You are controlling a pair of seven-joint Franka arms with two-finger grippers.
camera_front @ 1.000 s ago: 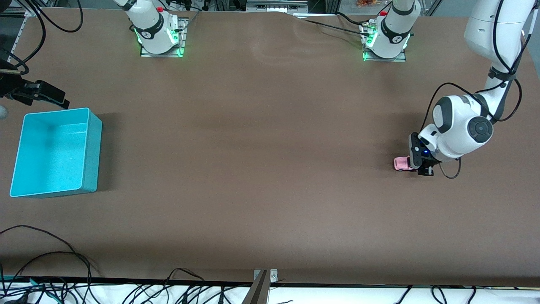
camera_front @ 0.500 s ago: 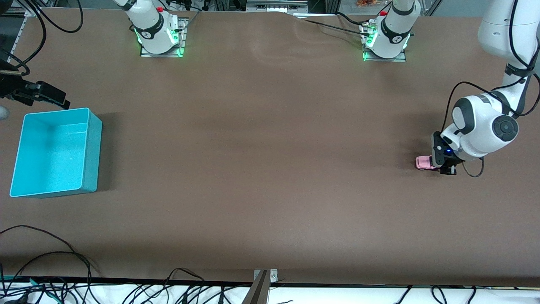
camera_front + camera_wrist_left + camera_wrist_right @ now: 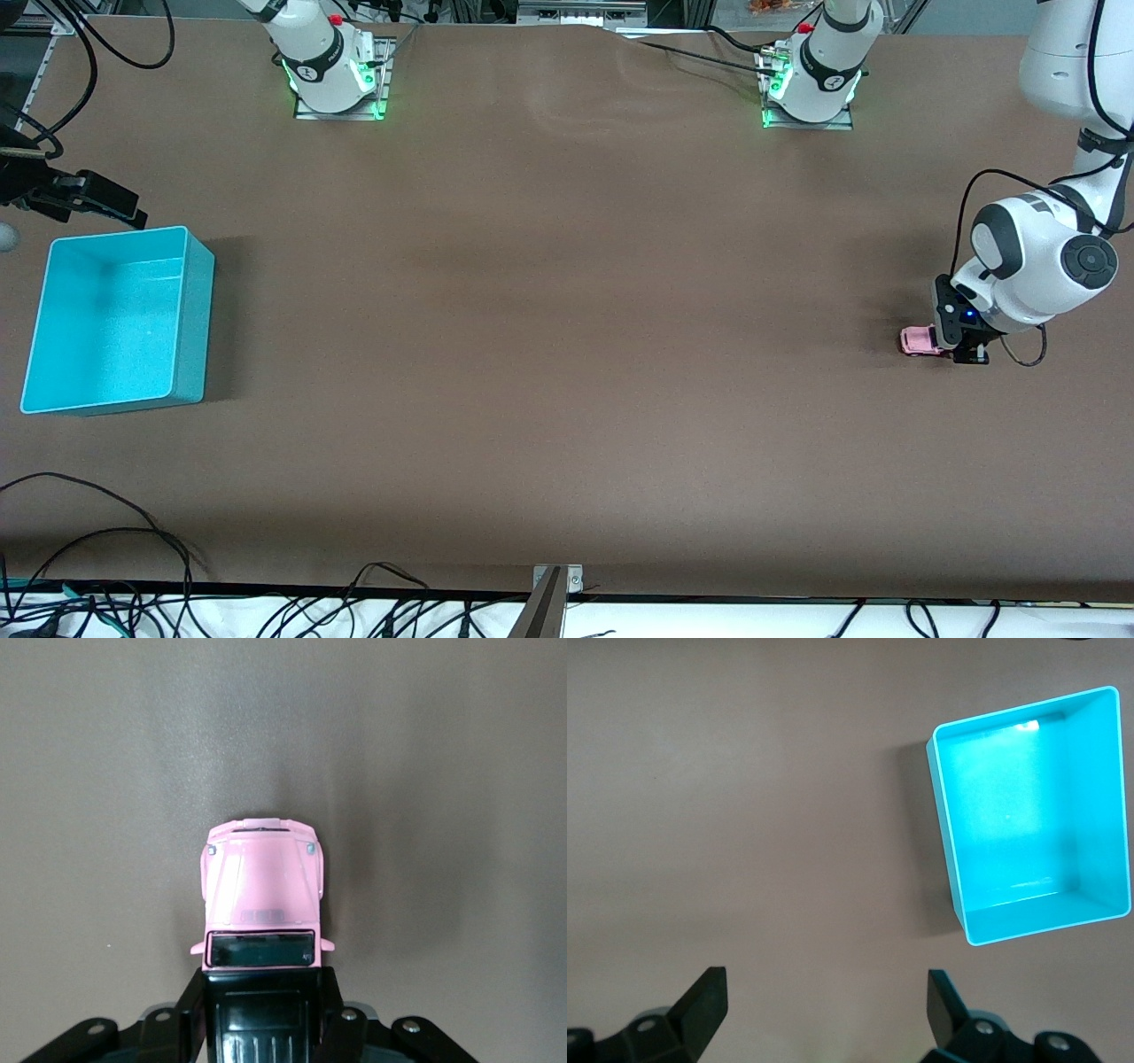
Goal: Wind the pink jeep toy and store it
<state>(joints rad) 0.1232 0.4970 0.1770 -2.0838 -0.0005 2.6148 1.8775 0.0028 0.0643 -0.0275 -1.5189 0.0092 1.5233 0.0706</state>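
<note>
The small light-pink toy jeep with a black rear roof (image 3: pixel 919 340) is pinched by the left gripper (image 3: pixel 961 347) on the brown table (image 3: pixel 567 354), well apart from the empty turquoise plastic bin (image 3: pixel 191 301). Beside this bin the right gripper (image 3: pixel 824 1005) is held spread.

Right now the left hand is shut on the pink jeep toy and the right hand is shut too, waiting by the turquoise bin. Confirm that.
One thing is wrong: the right hand is open, its fingers spread wide in the right wrist view, waiting by the turquoise bin. The left hand is indeed shut on the pink jeep toy.
</note>
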